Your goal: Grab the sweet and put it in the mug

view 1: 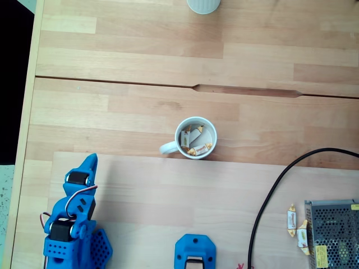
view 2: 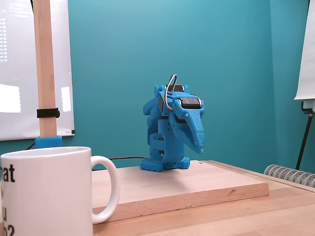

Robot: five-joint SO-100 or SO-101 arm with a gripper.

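Several sweets point(view 1: 196, 149) lie inside the mug point(view 1: 196, 138) at center frame on the wooden surface point(view 1: 134, 101); two more sit lower right. My folded arm rests lower left, jaws point(view 1: 88, 162) closed, gripping nothing.

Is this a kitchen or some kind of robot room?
Probably a robot workshop or lab, not a kitchen: a blue arm folded on a wooden table, a metal power box with a black cable, and teal walls.

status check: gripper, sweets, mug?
Gripper folded at base, fingers together, holding nothing. Mug upright mid-table, sweets inside. Two more sweets beside metal mesh box. Black cable between them and mug.
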